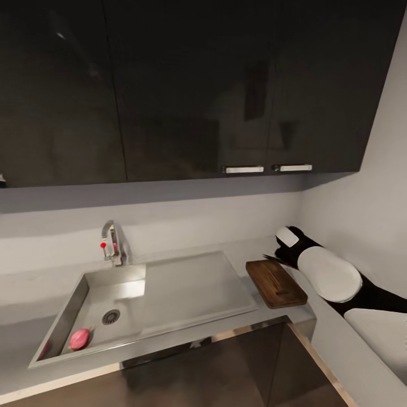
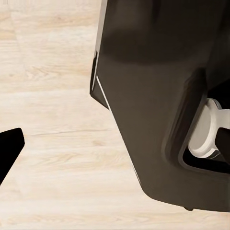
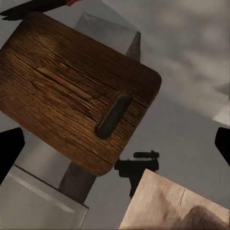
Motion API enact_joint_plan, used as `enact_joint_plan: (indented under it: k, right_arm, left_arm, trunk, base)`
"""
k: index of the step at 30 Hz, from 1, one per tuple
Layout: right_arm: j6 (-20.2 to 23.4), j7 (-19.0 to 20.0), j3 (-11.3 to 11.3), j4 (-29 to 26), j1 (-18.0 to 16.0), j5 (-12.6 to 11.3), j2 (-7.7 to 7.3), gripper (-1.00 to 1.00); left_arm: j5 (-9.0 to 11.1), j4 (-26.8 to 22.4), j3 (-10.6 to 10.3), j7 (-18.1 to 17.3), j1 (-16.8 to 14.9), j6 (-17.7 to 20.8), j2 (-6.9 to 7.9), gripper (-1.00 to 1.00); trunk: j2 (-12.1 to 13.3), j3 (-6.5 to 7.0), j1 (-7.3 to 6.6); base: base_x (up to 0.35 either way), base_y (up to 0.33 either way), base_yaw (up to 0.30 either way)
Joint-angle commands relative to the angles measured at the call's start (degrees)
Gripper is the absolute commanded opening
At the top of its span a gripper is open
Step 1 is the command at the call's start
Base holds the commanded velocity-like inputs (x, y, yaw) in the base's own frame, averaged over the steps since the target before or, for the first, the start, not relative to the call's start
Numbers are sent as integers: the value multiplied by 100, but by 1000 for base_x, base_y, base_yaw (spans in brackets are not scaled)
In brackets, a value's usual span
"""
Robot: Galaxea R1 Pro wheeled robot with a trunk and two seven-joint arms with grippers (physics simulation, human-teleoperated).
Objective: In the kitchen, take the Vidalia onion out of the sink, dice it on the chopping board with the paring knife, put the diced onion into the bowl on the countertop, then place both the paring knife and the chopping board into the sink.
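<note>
I stand at the grey surface (image 1: 186,249). My onion (image 1: 79,338) waits in the sink (image 1: 90,305), step 1 not done. My right pincer (image 3: 115,143) hangs wide over the chopping board (image 1: 276,282). Next I reach left for the onion.

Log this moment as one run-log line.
onion: in sink basin, untouched | chopping board: on countertop right of drainboard, empty | right arm: reaching over board | left gripper: aimed at floor
</note>
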Motion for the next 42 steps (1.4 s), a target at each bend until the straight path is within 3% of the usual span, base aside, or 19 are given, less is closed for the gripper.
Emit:
enact_joint_plan:
  k: [1, 11, 28, 42]
  right_arm:
    - [25, -12, 18, 14, 0, -12, 2, 100]
    - [-166, -12, 10, 149, 1, -14, -4, 100]
    - [-175, 8, -6, 144, 15, -14, -76, 100]
    - [-175, 29, -8, 143, 47, -14, -281, 100]
  left_arm:
    - [18, 14, 29, -17, -2, -31, 2, 100]
    - [18, 14, 29, -16, -2, -39, 2, 100]
    - [22, 15, 25, -13, -2, -48, 2, 100]
    - [24, 18, 29, -13, -2, -48, 2, 100]
  trunk:
    - [-2, 0, 4]
    - [-2, -26, 4]
    - [-2, -147, 4]
    - [-2, -257, 4]
  base:
    - [188, 0, 0]
    - [230, 24, 0]
    - [14, 1, 0]
    - [0, 0, 0]
